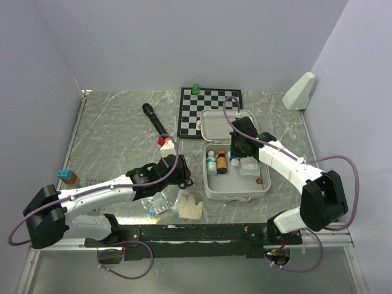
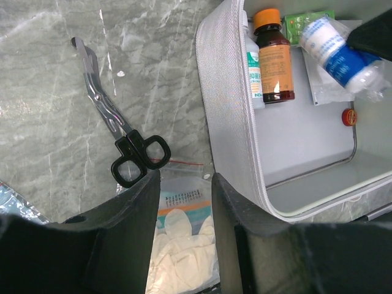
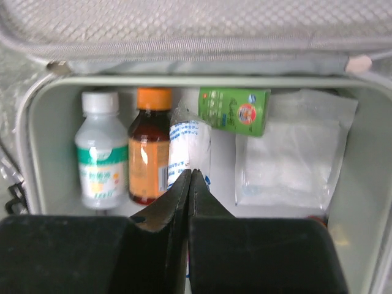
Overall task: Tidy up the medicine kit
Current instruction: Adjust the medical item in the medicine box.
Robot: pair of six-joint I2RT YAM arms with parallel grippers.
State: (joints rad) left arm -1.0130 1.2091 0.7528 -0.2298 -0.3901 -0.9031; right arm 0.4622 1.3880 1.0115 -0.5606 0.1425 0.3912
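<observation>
The medicine kit [image 1: 236, 196] lies open right of centre on the table [image 1: 110, 122], lid hinged back to the far side. Over its tray the right gripper [image 3: 191, 176] has its jaws pressed together at a bandage roll [image 3: 190, 144]; whether they pinch the wrapper I cannot tell. The roll should probably be laid in line beside the brown bottle [image 3: 147, 159], clear of the green box [image 3: 233, 110]. The left gripper [image 2: 184, 179], jaws apart and empty, hovers over the glove bag [image 2: 184, 245] just left of the kit, scissors [image 2: 105, 110] beside it.
</observation>
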